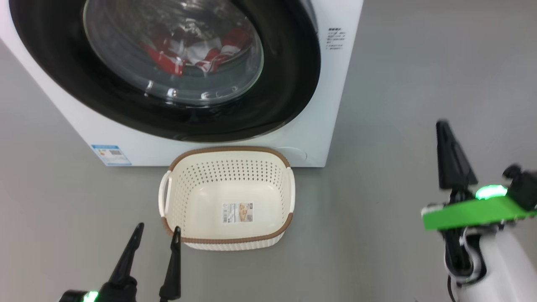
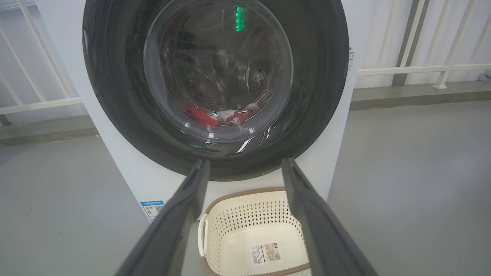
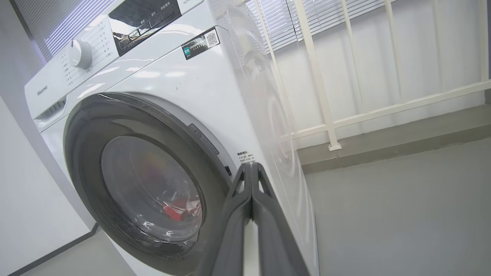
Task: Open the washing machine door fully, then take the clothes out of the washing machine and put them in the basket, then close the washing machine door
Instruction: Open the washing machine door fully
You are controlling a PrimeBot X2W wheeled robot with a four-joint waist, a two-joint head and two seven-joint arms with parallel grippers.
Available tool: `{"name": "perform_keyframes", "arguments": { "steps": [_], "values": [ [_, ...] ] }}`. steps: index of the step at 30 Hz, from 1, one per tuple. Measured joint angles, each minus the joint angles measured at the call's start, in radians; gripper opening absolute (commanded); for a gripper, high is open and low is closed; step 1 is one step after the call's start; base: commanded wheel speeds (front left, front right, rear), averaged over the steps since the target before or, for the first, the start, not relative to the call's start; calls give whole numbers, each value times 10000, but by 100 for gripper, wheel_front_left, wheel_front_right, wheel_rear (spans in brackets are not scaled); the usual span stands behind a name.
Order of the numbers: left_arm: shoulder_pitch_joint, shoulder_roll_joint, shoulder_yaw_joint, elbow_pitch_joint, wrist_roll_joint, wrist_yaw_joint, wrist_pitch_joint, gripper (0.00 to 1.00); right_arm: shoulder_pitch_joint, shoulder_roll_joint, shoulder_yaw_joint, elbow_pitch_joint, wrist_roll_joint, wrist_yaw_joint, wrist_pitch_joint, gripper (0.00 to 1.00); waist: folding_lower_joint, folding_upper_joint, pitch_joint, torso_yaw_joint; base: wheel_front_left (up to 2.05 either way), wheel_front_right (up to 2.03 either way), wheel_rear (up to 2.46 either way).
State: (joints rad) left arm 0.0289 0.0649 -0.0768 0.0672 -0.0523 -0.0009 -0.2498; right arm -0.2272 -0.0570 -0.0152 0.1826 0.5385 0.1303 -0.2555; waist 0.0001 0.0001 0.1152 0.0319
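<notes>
The white washing machine (image 1: pixel 319 126) stands ahead with its round black-rimmed door (image 1: pixel 289 84) slightly ajar. Through the glass I see the red and white clothes (image 1: pixel 197 54) lying in the drum; they also show in the left wrist view (image 2: pixel 226 115). The cream basket (image 1: pixel 228 242) with its brown rim sits on the floor right below the door, with nothing in it but a sticker. My left gripper (image 1: pixel 157 233) hovers open at the basket's near left corner. My right gripper (image 1: pixel 444 126) is off to the right of the machine, shut on nothing, fingers (image 3: pixel 251 180) pressed together.
Grey floor (image 1: pixel 398 126) spreads around the machine and to its right. A white railing (image 3: pixel 326 126) and a low kerb run behind the machine. A white wall (image 3: pixel 23 199) stands on the machine's far side in the right wrist view.
</notes>
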Motion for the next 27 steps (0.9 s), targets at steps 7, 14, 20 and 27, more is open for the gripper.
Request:
{"name": "perform_keyframes", "arguments": {
  "steps": [7, 14, 20, 27],
  "values": [
    [-412, -121, -144, -38, 0, -86, 0, 100, -1639, -405, 268, 426, 913, 0, 0, 0, 0, 0, 425, 309, 0, 0, 0],
    [-835, -163, -293, -46, 0, -121, -2, 100, -3285, -1049, 951, 1087, 1810, 0, -2, 0, 0, 0, 955, 600, 0, 0, 0],
    [-1196, -169, -435, -12, 0, -190, -2, 100, -4350, -1358, 1193, 1593, 2713, 0, -2, 0, 0, 0, 1402, 872, 0, 0, 0],
    [-1552, -190, -602, 67, 0, -276, -2, 100, -5656, -1894, 2345, 2362, 4299, 0, 27, 0, 0, 0, 1914, 1151, 0, 0, 0]
  ]
}}
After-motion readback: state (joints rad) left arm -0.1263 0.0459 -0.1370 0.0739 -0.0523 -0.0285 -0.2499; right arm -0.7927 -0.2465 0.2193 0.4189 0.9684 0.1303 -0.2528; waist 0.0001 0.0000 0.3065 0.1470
